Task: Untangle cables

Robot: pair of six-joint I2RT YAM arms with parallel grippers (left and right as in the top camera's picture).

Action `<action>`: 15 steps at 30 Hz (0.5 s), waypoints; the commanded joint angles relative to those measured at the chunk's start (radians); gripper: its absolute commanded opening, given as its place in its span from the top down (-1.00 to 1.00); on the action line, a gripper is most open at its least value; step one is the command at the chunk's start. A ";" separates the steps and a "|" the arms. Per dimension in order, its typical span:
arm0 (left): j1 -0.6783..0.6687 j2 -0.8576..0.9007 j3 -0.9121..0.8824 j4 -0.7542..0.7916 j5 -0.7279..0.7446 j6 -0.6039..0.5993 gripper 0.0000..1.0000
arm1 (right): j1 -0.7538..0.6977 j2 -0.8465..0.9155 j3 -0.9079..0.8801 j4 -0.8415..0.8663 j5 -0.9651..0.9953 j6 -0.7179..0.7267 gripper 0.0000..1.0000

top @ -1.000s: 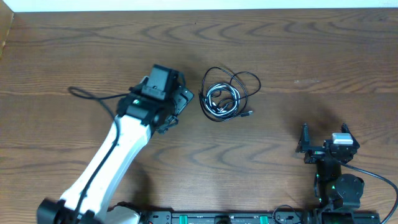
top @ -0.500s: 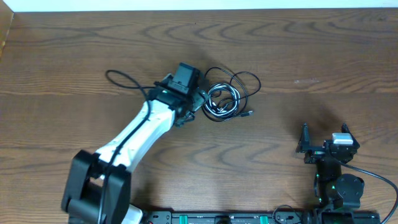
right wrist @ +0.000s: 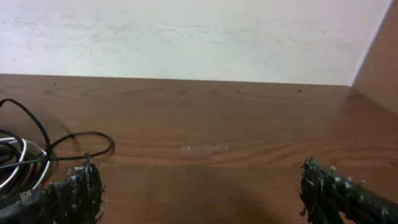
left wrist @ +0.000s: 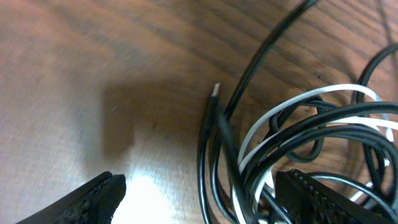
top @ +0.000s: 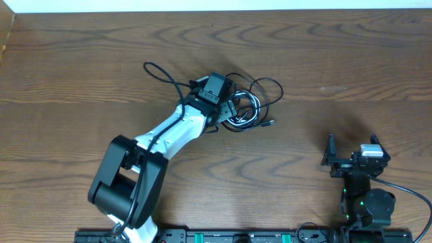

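The cables [top: 248,104] lie in one tangled coil near the middle of the table: several thin black wires and one white. My left gripper [top: 228,108] is over the coil's left edge, open, its fingers straddling the strands. The left wrist view shows the black and white loops [left wrist: 292,143] and a small plug end [left wrist: 215,93] between the open fingers [left wrist: 199,202]. My right gripper [top: 351,155] is open and empty at the right front, well away from the coil. The right wrist view shows the coil's edge [right wrist: 25,149] at far left.
The left arm's thicker black cord [top: 158,73] loops over the table behind the arm. A white wall [right wrist: 186,37] rises beyond the table's far edge. Bare wood lies between the coil and the right gripper.
My left arm has swung right and forward, from left of the coil to over its left edge. The right arm has not moved.
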 commanded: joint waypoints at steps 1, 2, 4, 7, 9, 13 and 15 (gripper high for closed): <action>-0.018 0.029 0.014 0.032 -0.029 0.171 -0.67 | 0.008 -0.003 -0.002 -0.003 0.008 -0.008 -0.98; -0.023 0.036 0.014 0.043 -0.029 0.202 -0.68 | 0.008 -0.003 -0.002 -0.003 0.008 -0.008 -0.98; -0.034 0.052 0.013 0.070 -0.029 0.258 -0.67 | 0.008 -0.003 -0.002 -0.003 0.008 -0.008 -0.99; -0.036 0.073 0.013 0.081 -0.033 0.269 -0.59 | 0.008 -0.003 -0.002 -0.003 0.008 -0.008 -0.99; -0.036 0.090 0.013 0.081 -0.033 0.269 -0.47 | 0.008 -0.003 -0.002 -0.003 0.008 -0.008 -0.99; -0.036 0.123 0.013 0.080 -0.033 0.269 -0.18 | 0.008 -0.003 -0.002 -0.003 0.008 -0.008 -0.99; -0.036 0.135 0.013 0.079 -0.033 0.268 -0.12 | 0.008 -0.003 -0.002 -0.003 0.008 -0.008 -0.98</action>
